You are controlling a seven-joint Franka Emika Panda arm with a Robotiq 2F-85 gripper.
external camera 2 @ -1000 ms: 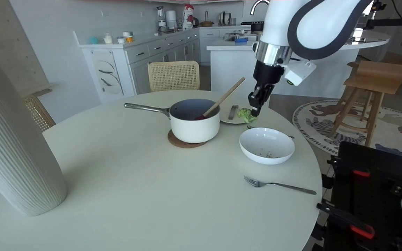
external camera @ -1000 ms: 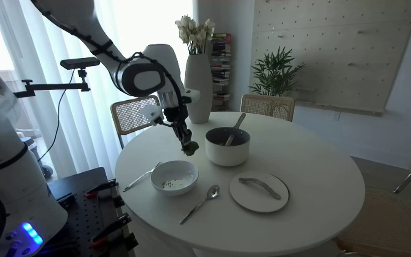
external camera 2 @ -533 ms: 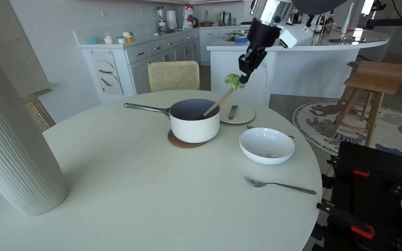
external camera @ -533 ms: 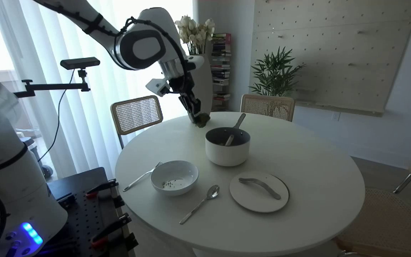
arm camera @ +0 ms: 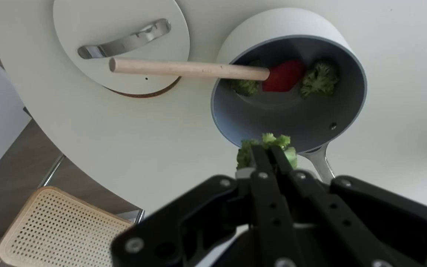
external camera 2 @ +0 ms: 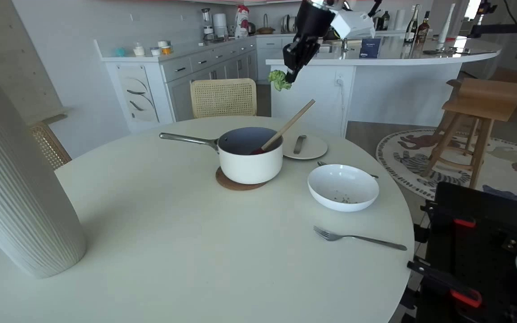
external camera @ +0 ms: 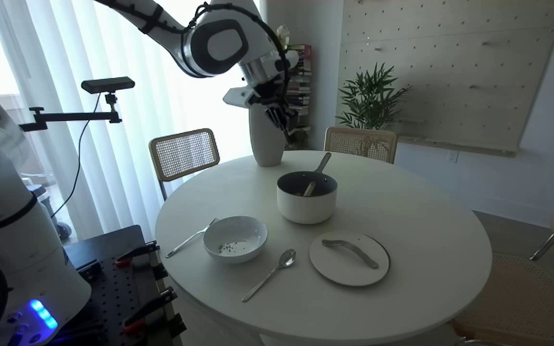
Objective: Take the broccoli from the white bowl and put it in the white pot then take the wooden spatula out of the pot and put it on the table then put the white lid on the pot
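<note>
Broccoli (external camera 2: pixel 279 80) hangs in the air, in an exterior view toward one o'clock from the white pot (external camera 2: pixel 249 169) and apart from it, pinched between the closed fingers of the gripper (arm camera: pixel 267 148). In the wrist view its frilly crown points to twelve and hides the pot's rim near seven; its long axis is unclear. There the wooden spatula (arm camera: pixel 189 69) blocks part of the pot's mouth: its red blade sits inside between two other florets (arm camera: pixel 320 78), its handle crosses the rim near ten and points to nine, overlapping the white lid (arm camera: pixel 121 18). The pot's handle juts to five. In an exterior view the white bowl (external camera 2: pixel 339 180) sits between three and four from the pot, near a fork (external camera 2: pixel 357 237). Toward eight in the wrist view, the table (arm camera: pixel 132 148) runs to its curved edge, a chair (arm camera: pixel 61 230) beyond.
</note>
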